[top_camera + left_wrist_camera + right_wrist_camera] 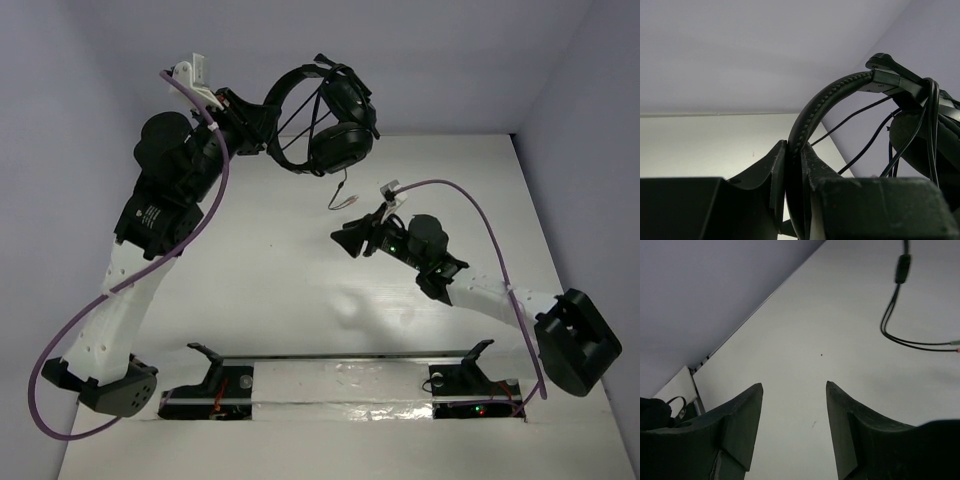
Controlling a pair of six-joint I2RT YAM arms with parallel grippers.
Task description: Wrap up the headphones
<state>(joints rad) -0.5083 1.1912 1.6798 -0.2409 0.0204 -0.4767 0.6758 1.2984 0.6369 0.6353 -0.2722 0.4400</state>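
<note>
1. From above only: headphones (340, 145) held up over the far edge of the table (280, 290), left of its middle, cable (343, 190) hanging toward the worktop.
2. From the left wrist only: left gripper (794, 150) clamped on the headband (825, 102), cable strands strung across the arch.
3. From the right wrist: right gripper (794, 387) spread apart, empty, near mid-table, forked cable end dangling beyond it.

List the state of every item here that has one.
Headphones: held aloft, gripped at the headband.
Cable: partly looped around the ear cups, split tail loose.
Left claw: shut on the headband.
Right claw: open, empty.
</note>
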